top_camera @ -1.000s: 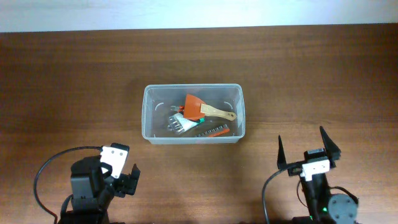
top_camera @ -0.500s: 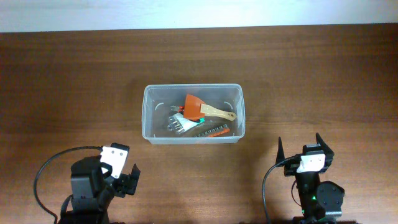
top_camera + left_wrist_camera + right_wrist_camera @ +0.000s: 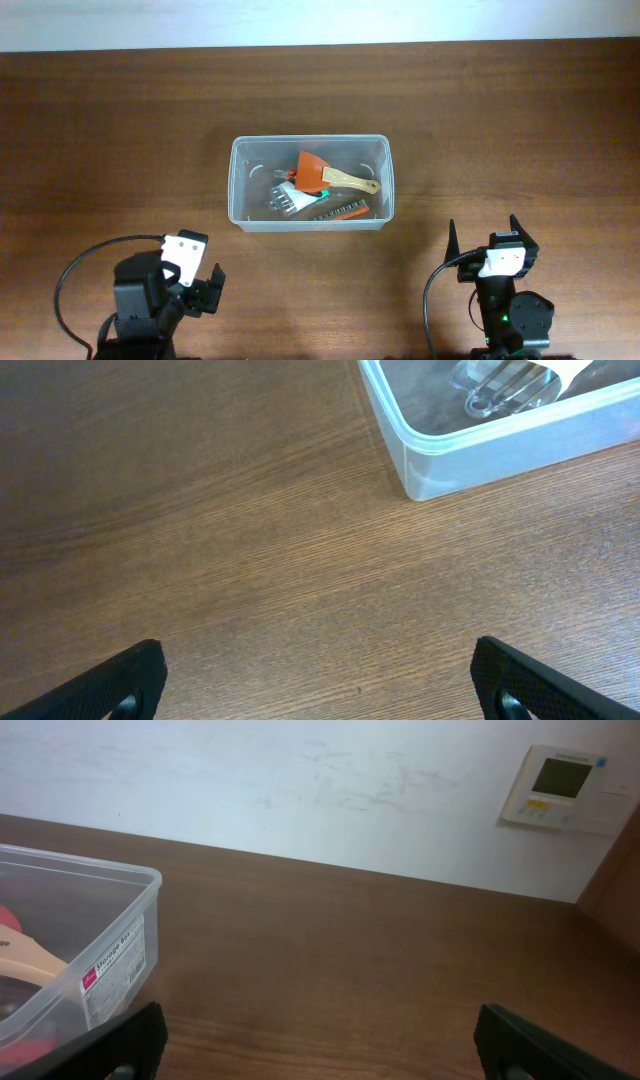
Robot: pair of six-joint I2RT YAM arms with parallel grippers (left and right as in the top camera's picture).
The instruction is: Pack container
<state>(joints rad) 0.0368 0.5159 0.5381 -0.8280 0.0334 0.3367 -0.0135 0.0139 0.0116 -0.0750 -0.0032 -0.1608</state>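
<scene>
Hovering well above table: left gripper point(image 3: 318, 685), right gripper point(image 3: 484, 236) (both agape).

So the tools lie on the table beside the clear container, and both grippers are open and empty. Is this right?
Not quite. The overhead view shows the tools inside the container, not beside it. The left gripper and the right gripper are indeed open and empty.

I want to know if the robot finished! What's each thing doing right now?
container: upright, no lid, tools inside
brush: lying inside the container
silver tool: lying inside the container
orange strip: lying inside, by the near wall
left gripper: open, empty
right gripper: open, empty
</scene>
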